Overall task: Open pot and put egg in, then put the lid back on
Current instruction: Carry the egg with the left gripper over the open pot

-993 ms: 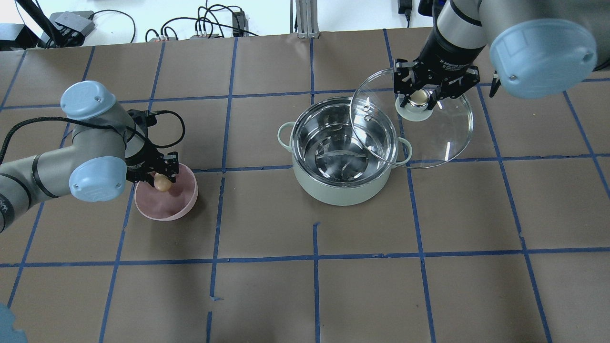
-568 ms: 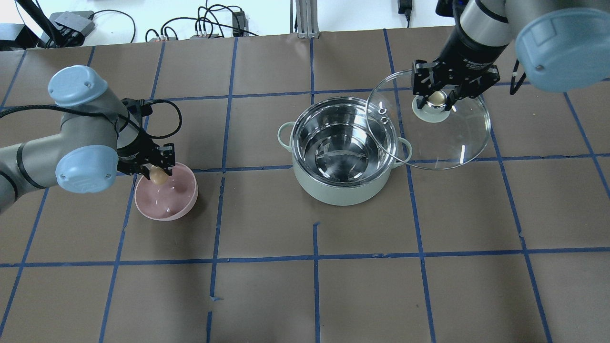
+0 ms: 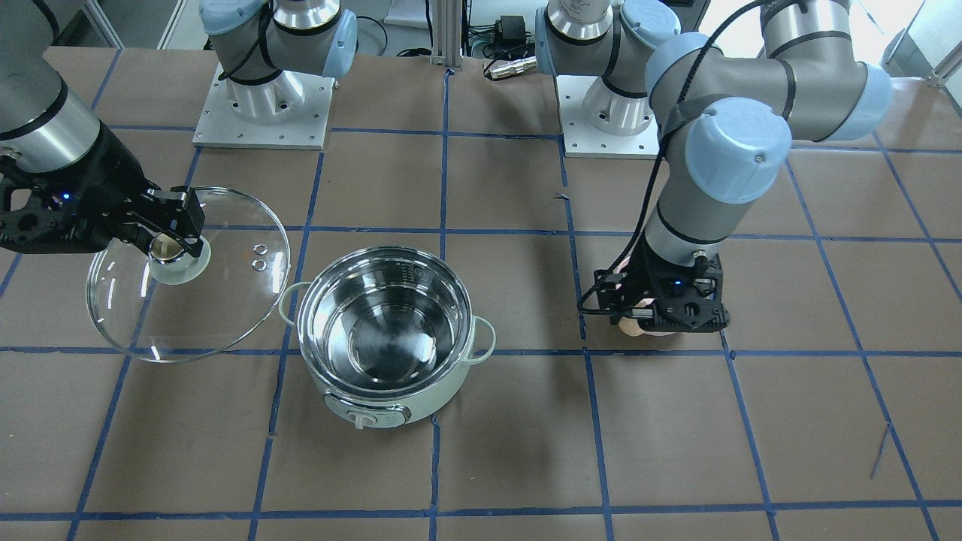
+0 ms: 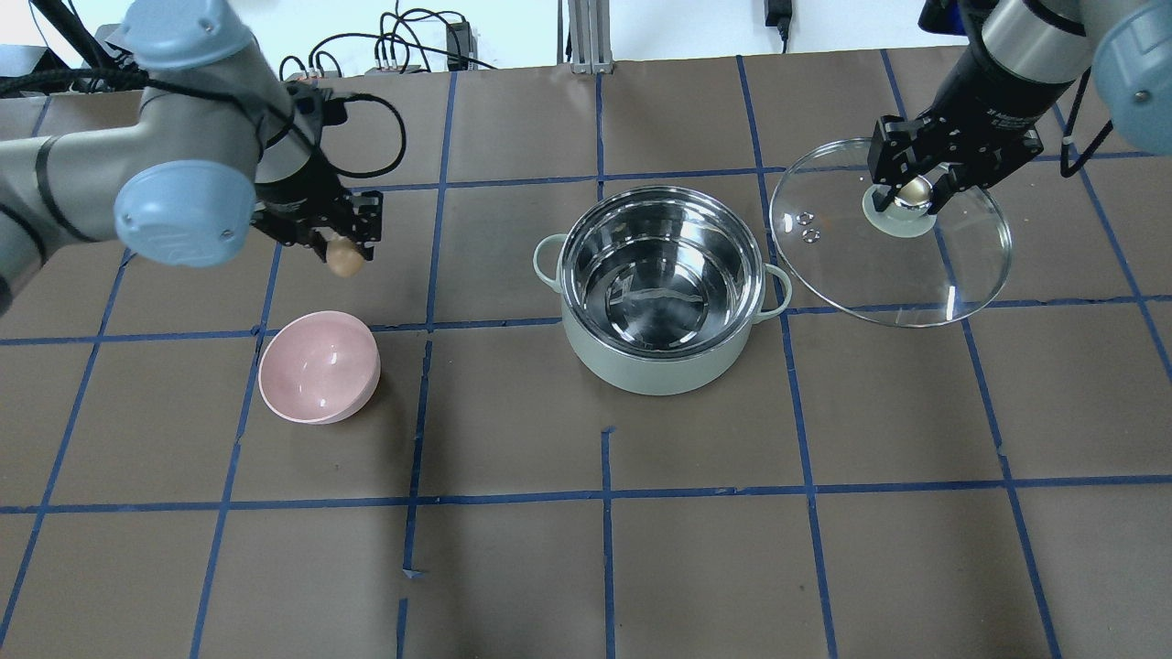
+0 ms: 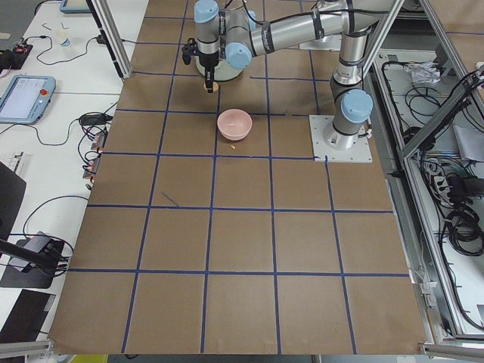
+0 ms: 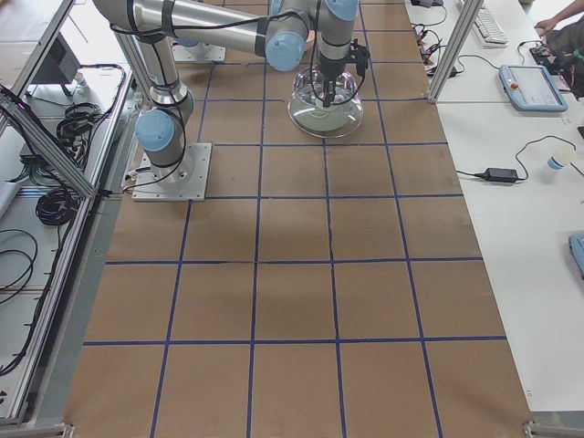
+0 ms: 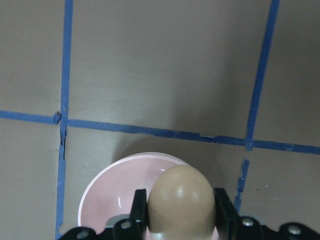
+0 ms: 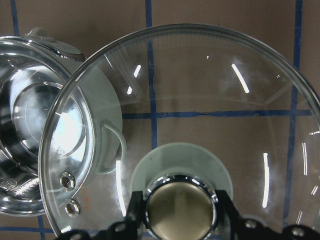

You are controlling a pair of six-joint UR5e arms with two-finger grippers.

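The pot stands open mid-table, and its steel inside is empty. My left gripper is shut on the egg and holds it in the air, left of the pot and beyond the pink bowl. The left wrist view shows the egg between the fingers. My right gripper is shut on the knob of the lid and holds it raised to the right of the pot. The lid's edge overlaps the pot's right handle in the right wrist view.
An empty pink bowl sits on the table left of the pot, below the egg in the left wrist view. Brown paper with blue tape lines covers the table. Cables lie along the far edge.
My left gripper has lifted the egg out of the pink bowl and moved away from me. My right gripper has carried the lid further right, off the pot's opening.
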